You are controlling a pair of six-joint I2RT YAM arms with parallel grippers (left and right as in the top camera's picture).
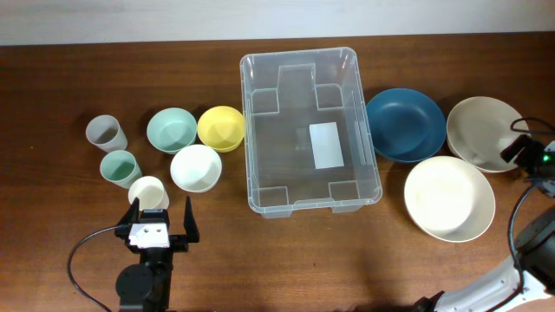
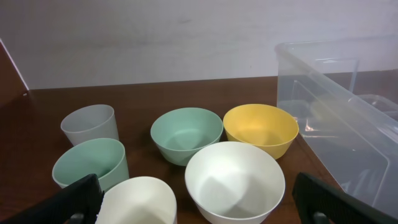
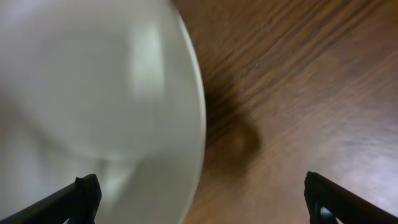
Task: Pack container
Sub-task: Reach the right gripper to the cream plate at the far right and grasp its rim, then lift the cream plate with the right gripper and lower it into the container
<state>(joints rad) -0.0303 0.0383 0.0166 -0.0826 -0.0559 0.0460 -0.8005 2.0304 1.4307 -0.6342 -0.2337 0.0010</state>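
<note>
container (image 1: 282, 152) empty mid surface, between small bowls and big ones. left end effector (image 1: 163, 210) wide, at cream cup (image 1: 149, 192); right end effector (image 3: 202, 199) wide by beige bowl (image 1: 481, 130) rim. straddle one wall squarely before closing.

No text, number or brand can be read in any view. The container (image 1: 310, 130) has a white label (image 1: 325, 145) on its bottom, but from overhead it shows only as a plain white rectangle with no legible print.
</note>
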